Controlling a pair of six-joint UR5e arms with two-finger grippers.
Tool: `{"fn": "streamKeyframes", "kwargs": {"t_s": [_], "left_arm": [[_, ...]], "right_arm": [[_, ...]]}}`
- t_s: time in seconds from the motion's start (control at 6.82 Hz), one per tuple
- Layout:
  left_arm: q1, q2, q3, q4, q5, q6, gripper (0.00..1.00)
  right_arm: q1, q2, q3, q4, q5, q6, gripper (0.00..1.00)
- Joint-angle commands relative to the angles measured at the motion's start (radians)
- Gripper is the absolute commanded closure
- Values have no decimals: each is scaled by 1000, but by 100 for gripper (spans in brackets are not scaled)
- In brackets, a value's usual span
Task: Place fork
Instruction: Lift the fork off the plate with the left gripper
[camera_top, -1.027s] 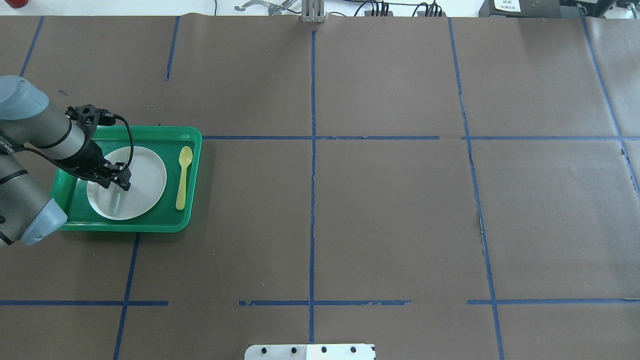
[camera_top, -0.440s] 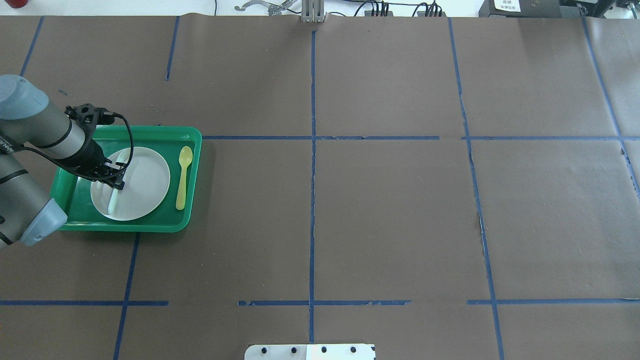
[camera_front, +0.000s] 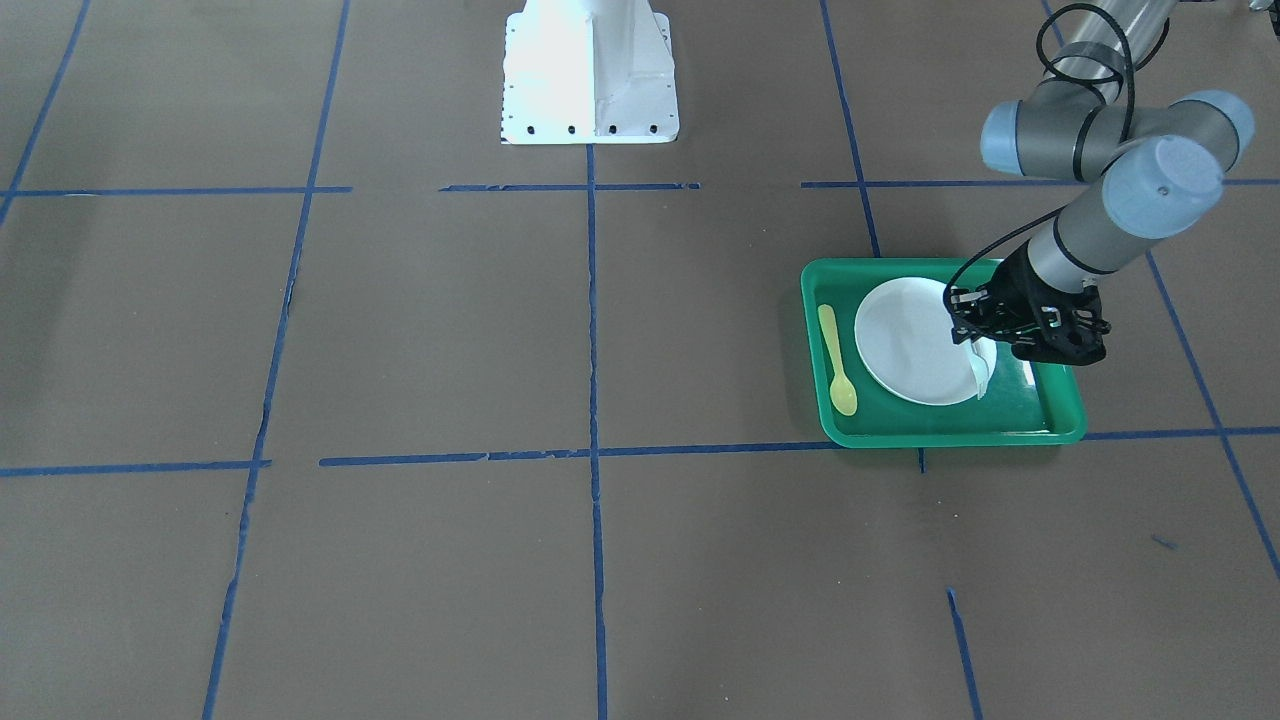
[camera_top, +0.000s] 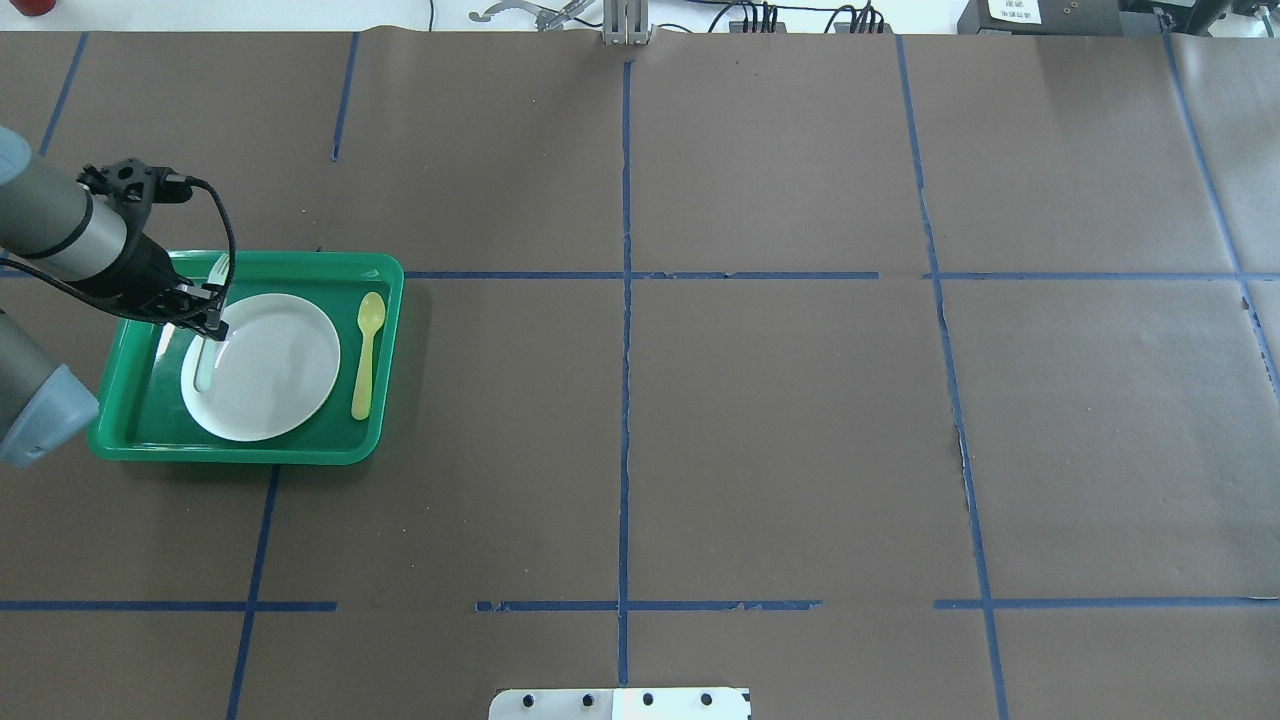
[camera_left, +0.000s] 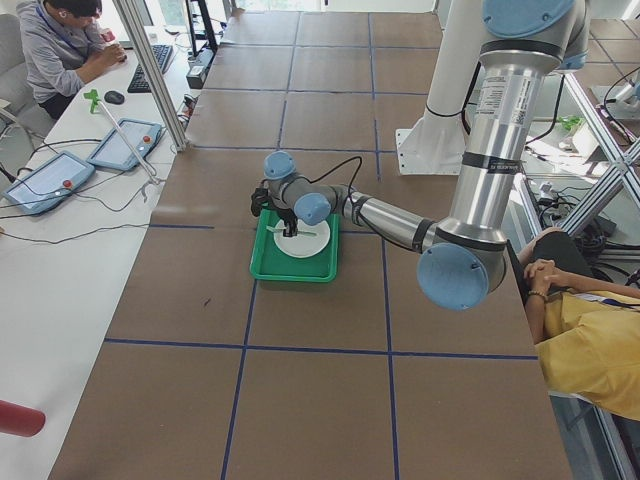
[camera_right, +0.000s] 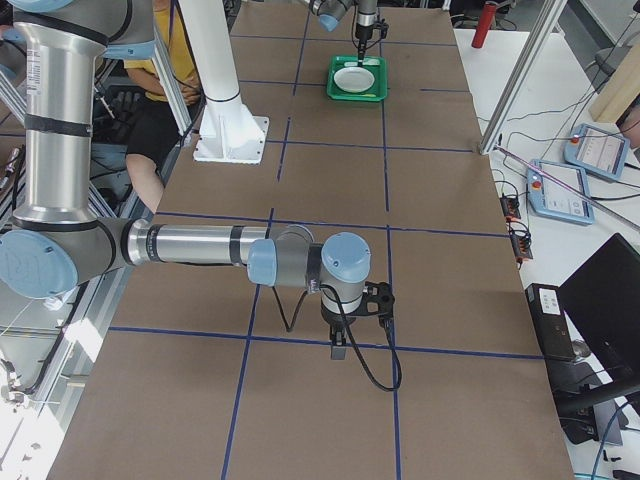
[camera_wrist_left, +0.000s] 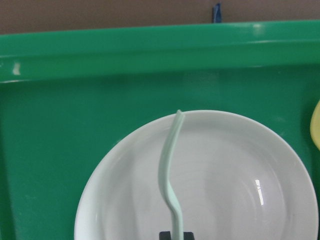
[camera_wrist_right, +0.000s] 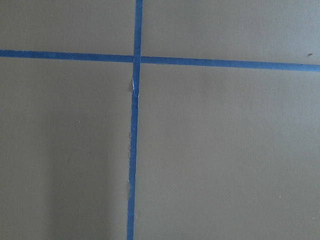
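- The fork (camera_top: 204, 362) is small, slim, pale whitish-translucent plastic; the wrist view shows a gentle S-curve along its handle (camera_wrist_left: 167, 170).
- It is clamped partway along in the left claw (camera_top: 208, 322), lying nearly lengthwise up the frame, tines toward the top.
- It sits at the left edge of the overhead view, over the left rim of the white plate (camera_top: 280, 370) in the green tray (camera_top: 388, 300).
- Whether its handle end touches the plate cannot be told.

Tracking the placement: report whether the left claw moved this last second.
Yes: the left claw, gripping the fork, shifted up-left in the overhead view, away from the yellow spoon.
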Motion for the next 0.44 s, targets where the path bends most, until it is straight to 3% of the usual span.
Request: {"fn": "streamKeyframes", "kwargs": {"t_s": [0.0, 0.29], "left_arm": [[-43, 41, 12, 31, 1, 88, 100], [-39, 43, 62, 33, 0, 75, 100]], "right_arm": [[0, 0, 0, 0, 0, 0, 0], [0, 0, 0, 0, 0, 0, 0]]}}
